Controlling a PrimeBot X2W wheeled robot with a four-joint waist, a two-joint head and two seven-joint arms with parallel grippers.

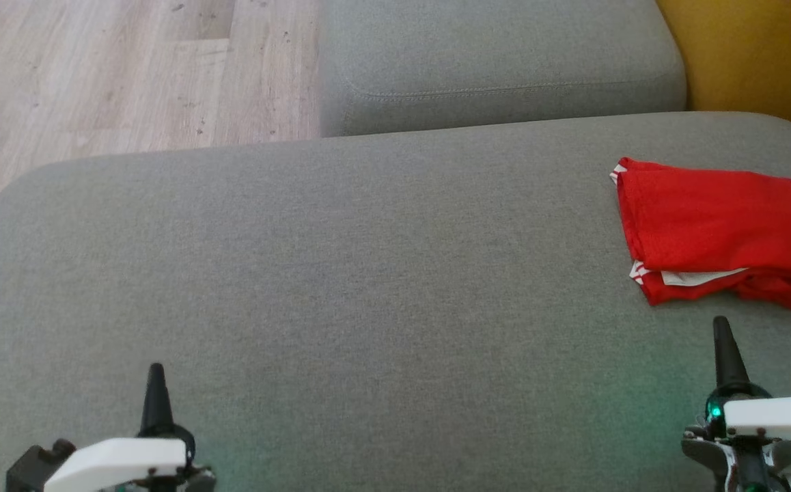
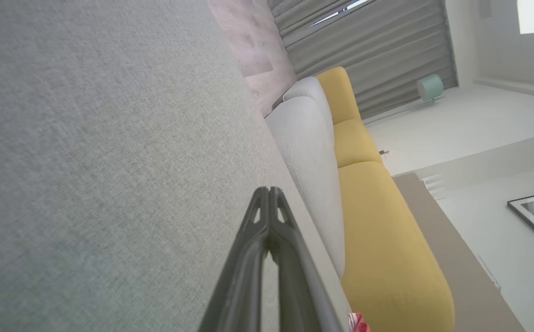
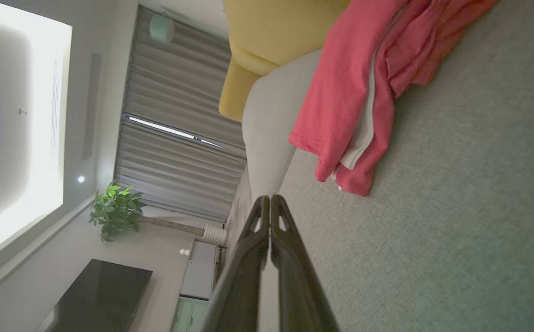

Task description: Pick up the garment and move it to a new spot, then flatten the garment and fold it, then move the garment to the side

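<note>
Nearest us, our left gripper and right gripper hover low over the grey cushion, each with its fingers pressed together and empty; the red garment lies folded in layers at the cushion's far right, just ahead of the right gripper; we judge the move aside done, so the next move calls only for drawing clear; its long axis runs left to right, white-trimmed end pointing left.

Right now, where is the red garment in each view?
Head view: red garment at the right edge, on the grey cushion.
Left wrist view: a red sliver at the bottom edge, right of the left gripper.
Right wrist view: top, right of centre.
Shared landmark: the yellow cushion beyond it.
</note>
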